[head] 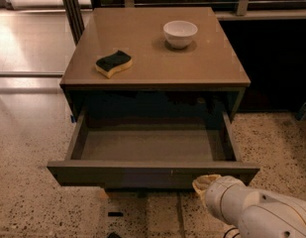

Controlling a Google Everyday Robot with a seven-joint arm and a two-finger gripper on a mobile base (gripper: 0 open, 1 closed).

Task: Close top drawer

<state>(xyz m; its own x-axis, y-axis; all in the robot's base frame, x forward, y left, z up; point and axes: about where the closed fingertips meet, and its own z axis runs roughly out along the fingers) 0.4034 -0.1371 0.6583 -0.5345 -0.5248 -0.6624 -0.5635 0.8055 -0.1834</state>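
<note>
The top drawer (152,172) is pulled far out of the brown cabinet (152,78). Its grey inner floor (147,145) holds nothing. Its flat front panel faces me near the bottom of the camera view. My white arm (256,212) comes in from the bottom right. The gripper (204,183) sits at the lower right part of the drawer's front panel, against or just below its bottom edge. Its pale tip and the white housing behind it show.
A white bowl (180,33) and a yellow-and-dark sponge (114,63) lie on the cabinet top. Speckled floor (28,202) surrounds the cabinet. A dark railing and posts (71,9) stand behind it. A dark space lies to the right.
</note>
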